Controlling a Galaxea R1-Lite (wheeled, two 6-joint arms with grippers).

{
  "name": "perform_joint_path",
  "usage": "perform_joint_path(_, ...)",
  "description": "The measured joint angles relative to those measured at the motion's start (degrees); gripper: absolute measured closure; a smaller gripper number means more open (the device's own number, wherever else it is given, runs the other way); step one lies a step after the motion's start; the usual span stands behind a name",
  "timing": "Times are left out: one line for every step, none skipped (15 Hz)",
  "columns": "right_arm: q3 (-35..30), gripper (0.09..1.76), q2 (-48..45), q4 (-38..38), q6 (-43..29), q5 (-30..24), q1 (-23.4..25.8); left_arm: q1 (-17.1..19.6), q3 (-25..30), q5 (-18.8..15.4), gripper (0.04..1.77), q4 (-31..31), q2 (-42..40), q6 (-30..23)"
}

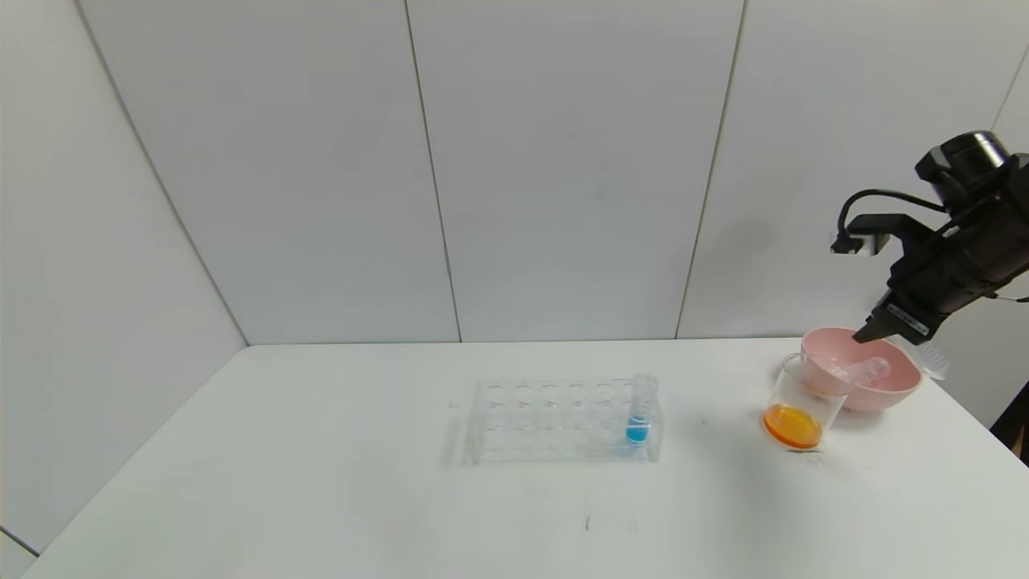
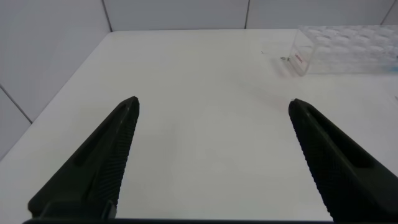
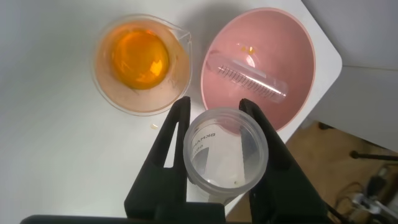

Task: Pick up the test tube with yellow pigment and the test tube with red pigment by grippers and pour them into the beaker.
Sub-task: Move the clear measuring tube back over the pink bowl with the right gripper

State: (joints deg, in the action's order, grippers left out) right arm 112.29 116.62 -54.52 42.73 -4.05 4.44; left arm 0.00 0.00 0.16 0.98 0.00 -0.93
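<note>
Reaching in from the far right, the right arm slopes downward over the rear right corner of the white surface (image 1: 321, 482), its right gripper (image 3: 214, 121) poised above the near rim of a pink bowl (image 3: 298, 43). This gripper is clenched around an emptied clear test tube (image 3: 227, 152), seen end-on in the wrist view with its mouth toward the camera; which pigment it carried cannot be told. Inside the pink bowl lies a second empty clear tube (image 3: 249, 78), resting on its side. Just beside the bowl, touching or nearly touching its rim, stands the beaker (image 1: 796, 402), upright, holding a shallow pool of orange liquid (image 3: 140, 59). Near the middle of the surface sits a clear test tube rack (image 1: 563, 422); one tube with blue liquid (image 1: 639, 410) stands upright in its right end, the other wells showing nothing in them. The left gripper (image 2: 214, 106) is held well above the left part of the surface, fingers (image 2: 106, 155) spread wide apart and grasping nothing, with the rack's end visible beyond it.
</note>
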Motion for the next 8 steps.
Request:
perform_joint_path(-0.4, 1.25, -1.0, 0.6, -2.4, -3.5, 1.3, 0.0, 0.0, 0.0, 0.09, 0.0, 0.0, 0.0)
perform_joint_path(-1.4, 1.25, -2.1, 2.2, -4.4, -5.5, 2.5, 0.0, 0.0, 0.0, 0.09, 0.0, 0.0, 0.0)
perform_joint_path(-3.0, 1.25, -3.1, 4.8, -5.9, -6.9, 3.5, 0.0, 0.0, 0.0, 0.09, 0.0, 0.0, 0.0)
perform_joint_path(-5.7, 1.25, -4.3, 8.8, -7.5, -7.5, 4.5, 0.0, 0.0, 0.0, 0.09, 0.0, 0.0, 0.0)
perform_joint_path(-9.0, 1.25, -5.4, 13.7, -9.1, -7.8, 5.4, 0.0, 0.0, 0.0, 0.09, 0.0, 0.0, 0.0)
perform_joint_path(-13.1, 1.25, -6.6, 20.3, -10.6, -8.0, 6.1, 0.0, 0.0, 0.0, 0.09, 0.0, 0.0, 0.0)
perform_joint_path(-18.1, 1.25, -7.9, 29.3, -12.2, -8.2, 7.0, 0.0, 0.0, 0.0, 0.09, 0.0, 0.0, 0.0)
perform_joint_path(-23.0, 1.25, -9.0, 37.6, -13.8, -8.3, 7.6, 0.0, 0.0, 0.0, 0.09, 0.0, 0.0, 0.0)
